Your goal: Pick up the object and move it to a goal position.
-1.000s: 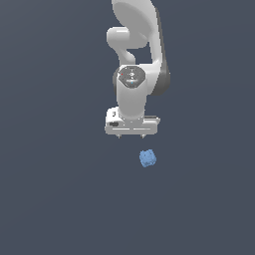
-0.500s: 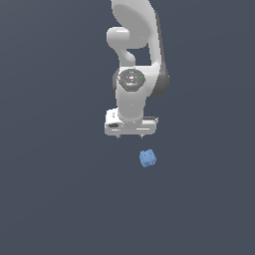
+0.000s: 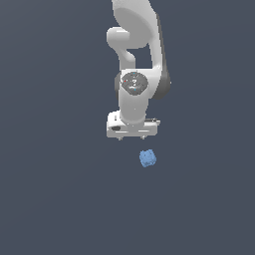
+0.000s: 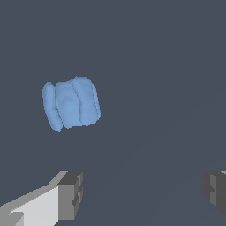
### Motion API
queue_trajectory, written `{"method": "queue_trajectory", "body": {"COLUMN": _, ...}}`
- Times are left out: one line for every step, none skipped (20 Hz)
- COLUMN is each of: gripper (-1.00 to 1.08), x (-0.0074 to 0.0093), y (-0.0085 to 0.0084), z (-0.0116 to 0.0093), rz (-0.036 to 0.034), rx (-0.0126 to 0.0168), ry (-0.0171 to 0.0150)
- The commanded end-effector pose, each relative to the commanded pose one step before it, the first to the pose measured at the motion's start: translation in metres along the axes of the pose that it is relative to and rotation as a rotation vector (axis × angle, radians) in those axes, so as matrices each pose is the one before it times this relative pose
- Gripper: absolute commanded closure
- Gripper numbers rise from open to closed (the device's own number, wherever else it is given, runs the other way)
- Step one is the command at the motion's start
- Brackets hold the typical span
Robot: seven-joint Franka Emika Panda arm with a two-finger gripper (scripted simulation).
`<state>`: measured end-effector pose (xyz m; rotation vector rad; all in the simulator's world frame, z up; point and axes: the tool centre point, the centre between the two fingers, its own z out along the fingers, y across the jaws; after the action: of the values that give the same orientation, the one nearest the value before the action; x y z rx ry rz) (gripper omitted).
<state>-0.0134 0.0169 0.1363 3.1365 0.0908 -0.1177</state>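
The gripper (image 3: 131, 137) is held above the plain dark surface (image 3: 55, 199), pointing straight down, and nothing is gripped in it. In the wrist view the two grey fingertips (image 4: 70, 195) are seen set wide apart, with only bare surface between them, so the hand is judged to be spread in readiness for a grasp.

The object (image 3: 147, 158), a small light-blue cube with lumpy, mottled faces, is seen lying on the surface near the gripper, lower in the exterior view and a little toward that view's right. It is not touched by either finger. In the wrist view the object (image 4: 70, 103) is shown clear of the gap between the fingertips, closer to one fingertip than to the other, and turned at a slight angle to the line joining them.

The arm is judged to be in the approach step: the hand is kept high and spread so that the cube can be straddled without being knocked aside. The pick-up has not yet been made, and no goal marker can be made out in either view, so where the cube is meant to go cannot be told.

For the next move, the gap would need to be centred over the cube before any descent. If the offset is left uncorrected, the cube could be struck by a fingertip and pushed away.
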Motion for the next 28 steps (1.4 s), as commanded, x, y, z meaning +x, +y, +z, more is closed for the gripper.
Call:
{"method": "queue_trajectory", "body": {"gripper": -0.92, "x": 0.00678, "y": -0.00827, "z": 0.00452, "rz": -0.02175, "rx": -0.00222, "ry": 0.00753}}
{"method": "queue_trajectory", "body": {"gripper": -0.92, "x": 0.00380, "y": -0.00422, "z": 0.00234, "rz": -0.01124, "rx": -0.00108, "ry": 0.00456}}
{"method": "queue_trajectory", "body": {"gripper": -0.92, "x": 0.00419, "y": -0.00471, "z": 0.00268, "rz": -0.01256, "rx": -0.00110, "ry": 0.00503}}
{"method": "queue_trajectory", "body": {"gripper": -0.92, "x": 0.00458, "y": -0.00523, "z": 0.00302, "rz": -0.01387, "rx": -0.00107, "ry": 0.00554}}
{"method": "queue_trajectory", "body": {"gripper": -0.92, "x": 0.00498, "y": -0.00576, "z": 0.00336, "rz": -0.01511, "rx": -0.00097, "ry": 0.00612}}
{"method": "queue_trajectory", "body": {"gripper": -0.92, "x": 0.00529, "y": -0.00620, "z": 0.00367, "rz": -0.01608, "rx": -0.00082, "ry": 0.00660}}
{"method": "queue_trajectory", "body": {"gripper": -0.92, "x": 0.00495, "y": -0.00588, "z": 0.00354, "rz": -0.01513, "rx": -0.00057, "ry": 0.00626}}
{"method": "queue_trajectory", "body": {"gripper": -0.92, "x": 0.00449, "y": -0.00539, "z": 0.00329, "rz": -0.01375, "rx": -0.00036, "ry": 0.00574}}
{"method": "queue_trajectory", "body": {"gripper": -0.92, "x": 0.00403, "y": -0.00489, "z": 0.00303, "rz": -0.01239, "rx": -0.00018, "ry": 0.00522}}
{"method": "queue_trajectory", "body": {"gripper": -0.92, "x": 0.00358, "y": -0.00438, "z": 0.00275, "rz": -0.01102, "rx": -0.00006, "ry": 0.00469}}
{"method": "queue_trajectory", "body": {"gripper": -0.92, "x": 0.00314, "y": -0.00387, "z": 0.00246, "rz": -0.00969, "rx": 0.00004, "ry": 0.00415}}
{"method": "queue_trajectory", "body": {"gripper": -0.92, "x": 0.00271, "y": -0.00337, "z": 0.00215, "rz": -0.00839, "rx": 0.00009, "ry": 0.00362}}
{"method": "queue_trajectory", "body": {"gripper": -0.92, "x": 0.00228, "y": -0.00284, "z": 0.00184, "rz": -0.00705, "rx": 0.00012, "ry": 0.00306}}
{"method": "queue_trajectory", "body": {"gripper": -0.92, "x": 0.00186, "y": -0.00233, "z": 0.00151, "rz": -0.00576, "rx": 0.00013, "ry": 0.00252}}
{"method": "queue_trajectory", "body": {"gripper": -0.92, "x": 0.00144, "y": -0.00181, "z": 0.00118, "rz": -0.00447, "rx": 0.00012, "ry": 0.00196}}
{"method": "queue_trajectory", "body": {"gripper": -0.92, "x": 0.00103, "y": -0.00132, "z": 0.00084, "rz": -0.00322, "rx": 0.00010, "ry": 0.00142}}
{"method": "queue_trajectory", "body": {"gripper": -0.92, "x": 0.00061, "y": -0.00077, "z": 0.00052, "rz": -0.00189, "rx": 0.00006, "ry": 0.00083}}
{"method": "queue_trajectory", "body": {"gripper": -0.92, "x": 0.00020, "y": -0.00026, "z": 0.00017, "rz": -0.00063, "rx": 0.00002, "ry": 0.00028}}
{"method": "queue_trajectory", "body": {"gripper": -0.92, "x": -0.00147, "y": 0.00073, "z": -0.00057, "rz": 0.00279, "rx": 0.00030, "ry": -0.00263}}
{"method": "queue_trajectory", "body": {"gripper": -0.92, "x": 0.00000, "y": 0.00001, "z": 0.00042, "rz": 0.00000, "rx": 0.00000, "ry": 0.00000}}
{"method": "queue_trajectory", "body": {"gripper": -0.92, "x": 0.00001, "y": 0.00003, "z": 0.00126, "rz": 0.00000, "rx": 0.00000, "ry": 0.00000}}
{"method": "queue_trajectory", "body": {"gripper": -0.92, "x": 0.00001, "y": 0.00004, "z": 0.00209, "rz": 0.00000, "rx": 0.00000, "ry": 0.00000}}
{"method": "queue_trajectory", "body": {"gripper": -0.92, "x": 0.00001, "y": 0.00006, "z": 0.00291, "rz": 0.00000, "rx": 0.00000, "ry": 0.00000}}
{"method": "queue_trajectory", "body": {"gripper": -0.92, "x": 0.00000, "y": -0.00027, "z": 0.00344, "rz": -0.00053, "rx": -0.00006, "ry": 0.00044}}
{"method": "queue_trajectory", "body": {"gripper": -0.92, "x": -0.00001, "y": 0.00009, "z": 0.00454, "rz": 0.00000, "rx": 0.00000, "ry": 0.00000}}
{"method": "queue_trajectory", "body": {"gripper": -0.92, "x": -0.00004, "y": -0.00039, "z": 0.00492, "rz": -0.00076, "rx": -0.00007, "ry": 0.00061}}
{"method": "queue_trajectory", "body": {"gripper": -0.92, "x": -0.00006, "y": 0.00012, "z": 0.00608, "rz": 0.00000, "rx": 0.00000, "ry": 0.00000}}
{"method": "queue_trajectory", "body": {"gripper": -0.92, "x": -0.00006, "y": -0.00038, "z": 0.00584, "rz": -0.00076, "rx": -0.00006, "ry": 0.00061}}
